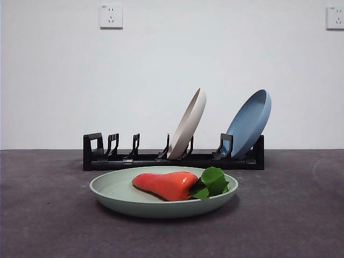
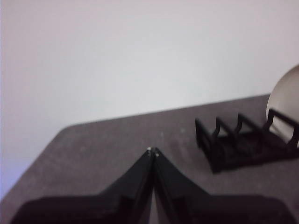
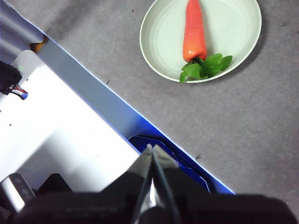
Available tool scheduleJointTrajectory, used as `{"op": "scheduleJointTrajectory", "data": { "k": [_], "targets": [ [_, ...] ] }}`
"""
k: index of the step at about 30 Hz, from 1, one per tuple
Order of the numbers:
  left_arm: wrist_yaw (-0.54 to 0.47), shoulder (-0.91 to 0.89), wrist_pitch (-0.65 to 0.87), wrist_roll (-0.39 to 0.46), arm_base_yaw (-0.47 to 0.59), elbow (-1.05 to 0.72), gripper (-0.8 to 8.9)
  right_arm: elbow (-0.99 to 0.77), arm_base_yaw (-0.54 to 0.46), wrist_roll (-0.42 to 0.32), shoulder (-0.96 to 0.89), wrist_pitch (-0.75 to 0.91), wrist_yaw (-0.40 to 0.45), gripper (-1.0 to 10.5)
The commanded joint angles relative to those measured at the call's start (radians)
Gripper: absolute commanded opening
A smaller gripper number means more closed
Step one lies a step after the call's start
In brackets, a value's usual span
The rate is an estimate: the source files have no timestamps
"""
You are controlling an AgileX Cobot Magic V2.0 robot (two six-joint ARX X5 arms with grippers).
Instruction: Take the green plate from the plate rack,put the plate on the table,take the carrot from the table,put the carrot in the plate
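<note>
The green plate lies flat on the table in front of the plate rack. The carrot rests inside it, its green leaves toward the right rim. The right wrist view looks down on the same green plate and carrot from well away. My right gripper is shut and empty, pulled back over the table's edge. My left gripper is shut and empty too, held off the rack's empty end. Neither gripper shows in the front view.
A cream-white plate and a dusty-blue plate lean in the rack's middle and right slots. The rack's left slots hold nothing. A white and blue base structure lies beside the table edge in the right wrist view.
</note>
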Motion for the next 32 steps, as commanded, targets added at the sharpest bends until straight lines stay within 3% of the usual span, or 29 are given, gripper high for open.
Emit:
{"op": "scheduleJointTrajectory", "data": {
  "k": [1,12,20,32],
  "targets": [
    [0.001,-0.036,0.01,-0.035,0.012,-0.069,-0.03,-0.002,0.003,0.005,-0.003,0.003,0.001,0.0],
    [0.003,-0.113,0.002,-0.095,0.016,-0.213,-0.03,-0.002,0.003,0.005,-0.003,0.003,0.001,0.0],
    [0.029,-0.113,-0.104,-0.102,0.016,-0.217,-0.03,-0.002,0.003,0.005,-0.003,0.003,0.001,0.0],
    [0.022,-0.112,-0.099,-0.101,0.016,-0.217,-0.03,-0.002,0.003,0.005,-0.003,0.003,0.002,0.0]
  ]
}}
